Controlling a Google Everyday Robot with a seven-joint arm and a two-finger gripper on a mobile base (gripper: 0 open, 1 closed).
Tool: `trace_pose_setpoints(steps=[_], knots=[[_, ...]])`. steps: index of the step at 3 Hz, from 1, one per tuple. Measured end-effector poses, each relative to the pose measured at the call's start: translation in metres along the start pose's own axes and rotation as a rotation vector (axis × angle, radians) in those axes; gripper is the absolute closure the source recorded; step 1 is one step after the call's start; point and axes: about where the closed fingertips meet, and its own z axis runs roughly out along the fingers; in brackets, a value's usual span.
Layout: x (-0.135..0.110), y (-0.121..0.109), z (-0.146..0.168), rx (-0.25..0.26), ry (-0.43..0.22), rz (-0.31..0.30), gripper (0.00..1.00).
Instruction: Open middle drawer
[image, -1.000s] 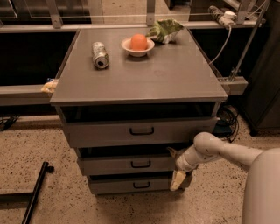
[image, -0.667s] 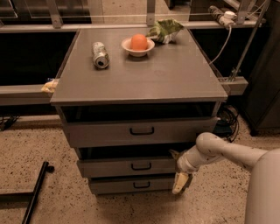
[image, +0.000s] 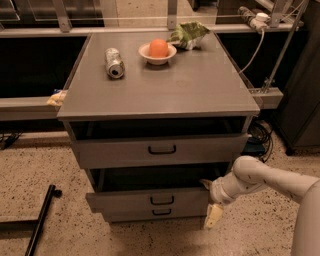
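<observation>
The grey cabinet (image: 160, 95) has three drawers. The middle drawer (image: 130, 201), with a small black loop handle (image: 161, 200), stands pulled out, with a dark gap above its front. My gripper (image: 209, 200) is at the right end of that front. One finger (image: 205, 183) reaches in behind the panel's top edge. The pale finger (image: 214, 216) hangs in front of it, so the open jaws straddle the panel without gripping it. The top drawer (image: 115, 152) is slightly out. The bottom drawer (image: 125, 216) is mostly hidden under the middle one.
On the cabinet top lie a can (image: 114, 62), a bowl with an orange (image: 158, 50) and a green bag (image: 188, 35). A black bar (image: 40, 220) lies on the floor at left. Cables (image: 260, 135) and a dark unit (image: 305, 100) are at right.
The middle drawer has slid out toward the camera and now covers most of the bottom drawer. My gripper has moved the same way with its right end.
</observation>
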Motion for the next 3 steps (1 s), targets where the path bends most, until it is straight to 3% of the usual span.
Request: trace_pose_setpoints(steps=[1, 2, 3], knots=[[-0.001, 0.000, -0.002, 0.000, 0.000, 0.000, 0.00], [0.007, 0.019, -0.007, -0.030, 0.000, 0.048, 0.00], [0.007, 0.060, -0.030, -0.087, 0.000, 0.117, 0.00]])
